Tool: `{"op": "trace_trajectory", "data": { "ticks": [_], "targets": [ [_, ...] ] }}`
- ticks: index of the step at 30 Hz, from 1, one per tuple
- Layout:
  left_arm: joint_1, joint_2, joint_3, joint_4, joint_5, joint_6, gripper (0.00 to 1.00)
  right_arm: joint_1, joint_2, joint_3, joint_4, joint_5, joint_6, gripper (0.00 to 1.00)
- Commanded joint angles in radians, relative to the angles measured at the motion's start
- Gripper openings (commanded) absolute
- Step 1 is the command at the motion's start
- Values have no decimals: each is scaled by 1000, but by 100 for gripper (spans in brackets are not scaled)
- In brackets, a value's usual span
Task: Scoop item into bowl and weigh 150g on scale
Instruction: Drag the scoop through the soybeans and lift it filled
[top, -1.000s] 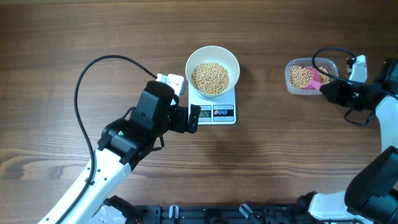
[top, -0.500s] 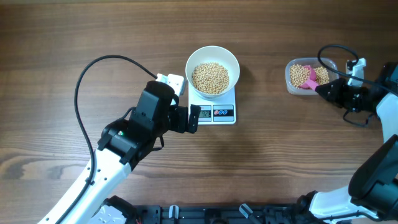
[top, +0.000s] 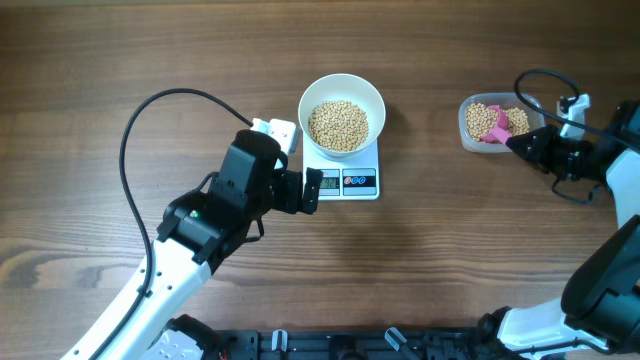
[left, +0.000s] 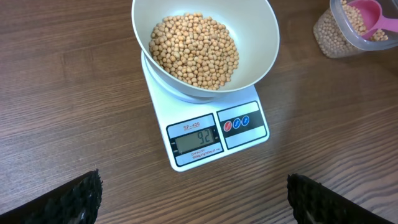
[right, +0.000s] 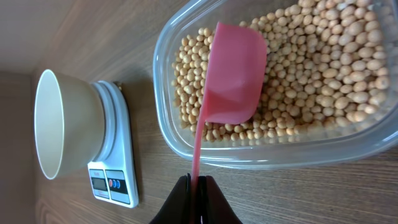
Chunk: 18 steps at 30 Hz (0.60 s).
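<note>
Pinching the thin handle of a pink scoop (right: 231, 74), the right gripper (right: 198, 186) was clamped shut; the loose beans (right: 311, 68) looked light and likely to roll. The left gripper (left: 196, 199) gaped wide, empty.

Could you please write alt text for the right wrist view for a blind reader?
The right gripper is shut on the handle of a pink scoop whose cup sits inside a clear tub of beans. Beyond, a white bowl stands on the scale.

Left arm (top: 235, 190) jaws wide; right arm (top: 575, 155) jaws clamped.
</note>
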Motion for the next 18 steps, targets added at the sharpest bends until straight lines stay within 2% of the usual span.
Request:
{"op": "trace_trajectory", "data": {
  "ticks": [1, 13, 18],
  "targets": [
    [-5, 11, 15, 0, 9, 1, 100, -35, 19, -10, 0, -120, 2, 4],
    [-5, 11, 15, 0, 9, 1, 100, -76, 21, -10, -5, -174, 3, 4],
    [-5, 11, 15, 0, 9, 1, 100, -137, 21, -10, -9, -207, 4, 4]
  ]
}}
